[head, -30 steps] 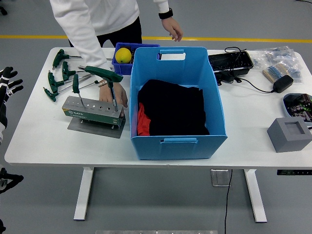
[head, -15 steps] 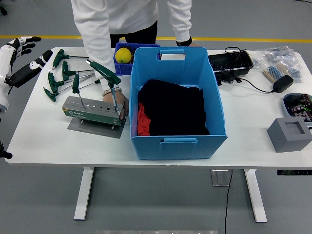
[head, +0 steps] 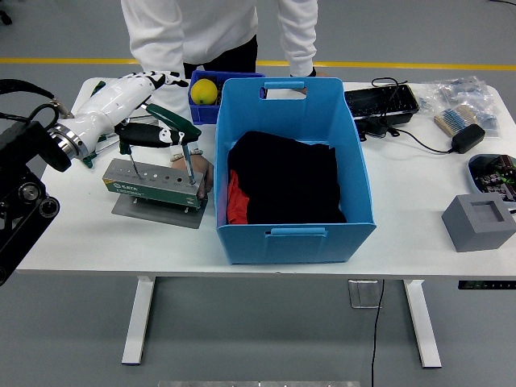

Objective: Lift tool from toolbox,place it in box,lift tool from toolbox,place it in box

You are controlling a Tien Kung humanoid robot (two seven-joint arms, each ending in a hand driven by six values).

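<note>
The task is only at its start. The left hand (head: 153, 105) reaches with loose, empty fingers to the green tool (head: 179, 133), standing in the toolbox (head: 153, 184). No tool shows in the blue box (head: 292, 230).

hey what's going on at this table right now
The robot's left hand is reaching in over the tool stand, fingers spread just above the green T-handle wrench standing in it, not yet gripping. A person at the far side rests a hand by the stand. The blue box beside it holds dark cloth. No right arm in view.
</note>
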